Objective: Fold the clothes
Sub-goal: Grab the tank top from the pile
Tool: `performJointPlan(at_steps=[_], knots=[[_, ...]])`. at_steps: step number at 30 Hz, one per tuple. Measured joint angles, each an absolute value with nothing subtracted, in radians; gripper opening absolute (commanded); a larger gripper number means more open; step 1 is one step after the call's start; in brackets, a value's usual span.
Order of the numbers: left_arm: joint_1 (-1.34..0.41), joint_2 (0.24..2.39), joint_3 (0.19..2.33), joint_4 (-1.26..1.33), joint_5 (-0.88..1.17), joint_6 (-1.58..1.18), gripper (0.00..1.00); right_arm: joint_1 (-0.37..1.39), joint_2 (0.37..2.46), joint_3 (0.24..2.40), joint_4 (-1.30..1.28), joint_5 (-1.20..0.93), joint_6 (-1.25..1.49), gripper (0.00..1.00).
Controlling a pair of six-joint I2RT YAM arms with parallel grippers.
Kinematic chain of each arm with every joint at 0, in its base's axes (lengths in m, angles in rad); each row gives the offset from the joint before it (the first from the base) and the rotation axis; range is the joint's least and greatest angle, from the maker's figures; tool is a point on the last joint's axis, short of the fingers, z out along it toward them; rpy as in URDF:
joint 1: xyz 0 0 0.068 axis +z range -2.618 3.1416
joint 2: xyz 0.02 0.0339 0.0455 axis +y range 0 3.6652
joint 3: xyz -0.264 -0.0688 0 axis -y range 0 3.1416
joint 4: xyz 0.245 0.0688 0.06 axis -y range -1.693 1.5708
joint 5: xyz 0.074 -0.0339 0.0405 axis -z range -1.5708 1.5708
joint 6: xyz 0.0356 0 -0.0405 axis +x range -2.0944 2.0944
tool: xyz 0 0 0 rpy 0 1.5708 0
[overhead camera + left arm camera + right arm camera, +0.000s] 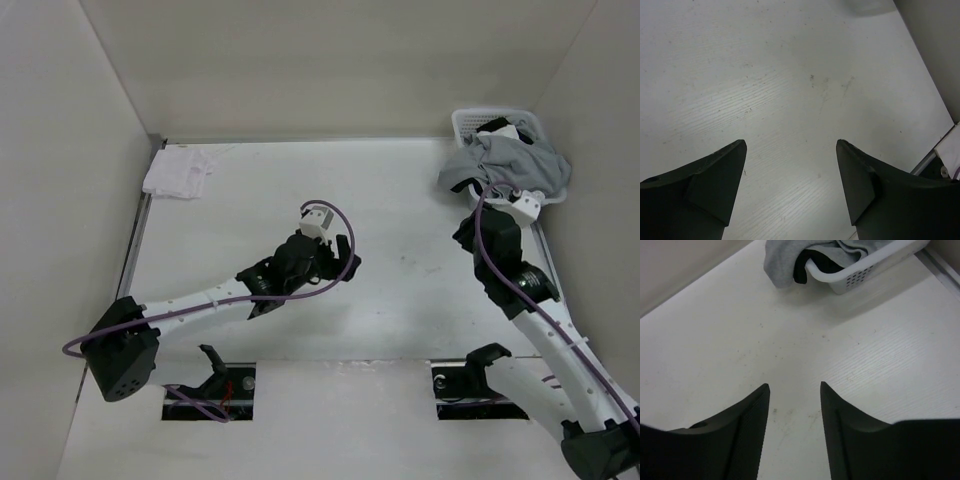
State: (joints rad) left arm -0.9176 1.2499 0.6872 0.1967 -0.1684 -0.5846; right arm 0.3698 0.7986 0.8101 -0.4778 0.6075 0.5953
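Grey garment draped over basket, both claws empty

Grey garment lay heaped over the near rim of the white laundry basket in the far right corner, one fold hanging to the table. Something black showed under it. Right gripper hovered near the basket, jaws partly apart, nothing between them. Left gripper hung over mid-table, spread wide, also empty. Small white folded cloth sat in the far left corner.
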Motion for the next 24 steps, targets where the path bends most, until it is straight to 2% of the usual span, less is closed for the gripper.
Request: performJointPlan(at_steps=[3,4,6,7,8,10,11,12,13,15,17,20,22,24], knots=[[-0.918,1.25,0.687,0.206,-0.166,-0.584,0.73,0.31,0.804,0.81,-0.433,0.589,0.564,0.56],[-0.918,1.25,0.687,0.213,-0.167,-0.584,0.73,0.277,0.813,0.81,-0.413,0.582,0.553,0.52],[-0.918,1.251,0.687,0.229,-0.167,-0.583,0.69,0.205,0.847,0.812,-0.366,0.566,0.535,0.34],[-0.918,1.251,0.687,0.239,-0.168,-0.583,0.64,0.172,0.871,0.815,-0.345,0.553,0.53,0.18],[-0.917,1.252,0.687,0.249,-0.169,-0.582,0.56,0.137,0.904,0.821,-0.324,0.537,0.528,0.1],[-0.915,1.257,0.687,0.264,-0.174,-0.577,0.29,0.067,0.985,0.851,-0.292,0.496,0.527,0.07],[-0.912,1.262,0.687,0.275,-0.177,-0.569,0.22,0.03,1.033,0.877,-0.28,0.479,0.529,0.11],[-0.91,1.267,0.687,0.288,-0.179,-0.563,0.17,-0.012,1.095,0.917,-0.27,0.464,0.531,0.19],[-0.906,1.275,0.687,0.303,-0.181,-0.557,0.16,-0.049,1.156,0.961,-0.26,0.455,0.532,0.28],[-0.897,1.284,0.677,0.342,-0.184,-0.553,0.18,-0.115,1.294,1.066,-0.234,0.44,0.531,0.46],[-0.884,1.285,0.643,0.394,-0.187,-0.55,0.29,-0.161,1.427,1.177,-0.217,0.423,0.527,0.59],[-0.861,1.285,0.58,0.444,-0.192,-0.549,0.41,-0.197,1.616,1.346,-0.209,0.398,0.509,0.66],[-0.848,1.286,0.554,0.463,-0.195,-0.549,0.46,-0.207,1.74,1.464,-0.211,0.383,0.491,0.66],[-0.841,1.291,0.55,0.48,-0.198,-0.549,0.47,-0.212,1.829,1.539,-0.212,0.371,0.474,0.62]])
